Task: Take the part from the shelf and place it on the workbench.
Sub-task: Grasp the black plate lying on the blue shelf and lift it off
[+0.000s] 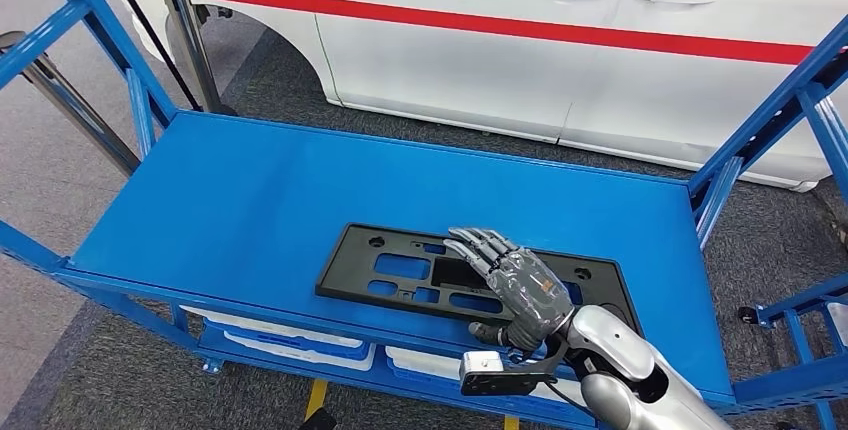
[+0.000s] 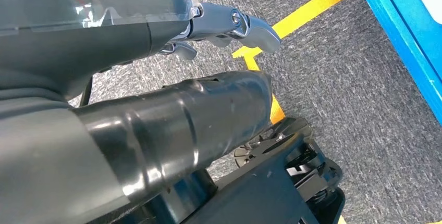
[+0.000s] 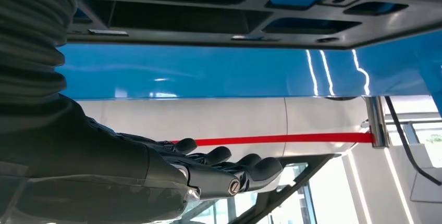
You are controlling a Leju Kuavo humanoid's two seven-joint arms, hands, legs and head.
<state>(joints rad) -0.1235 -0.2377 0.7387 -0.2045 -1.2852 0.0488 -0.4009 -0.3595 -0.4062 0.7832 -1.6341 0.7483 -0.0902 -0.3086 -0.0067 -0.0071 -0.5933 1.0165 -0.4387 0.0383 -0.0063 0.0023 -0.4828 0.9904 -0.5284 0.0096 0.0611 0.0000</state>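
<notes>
While a white car (image 1: 560, 40) with a red stripe (image 1: 500, 25) fills the upper part of the head view, a blue shelf cart (image 1: 240, 200) spreads across the middle of the frame, its flat top deck bordered by slanting blue frame members at the left and right edges. Grey carpeted floor (image 1: 60, 180) shows at far left and beneath the car. Two metal posts (image 1: 190, 40) stand at upper left, just behind the cart's far corner. On the deck, at lower centre of the frame near its front edge, lies the part (image 1: 400, 270), a flat black rectangular panel with several cut-out openings through which the blue surface shows. The robot's right hand (image 1: 515, 285) reaches in from the lower right and hovers over the right portion of the panel, fingers extended and apart, holding nothing; whether the fingertips touch the panel cannot be told. The right wrist view shows those fingers (image 3: 224, 169) straight, with the panel across the top of that frame clear of them. In the left wrist view the left hand (image 2: 172, 78) hangs over grey carpet marked with a yellow floor line (image 2: 307, 10), its fingers apart and gripping nothing.
</notes>
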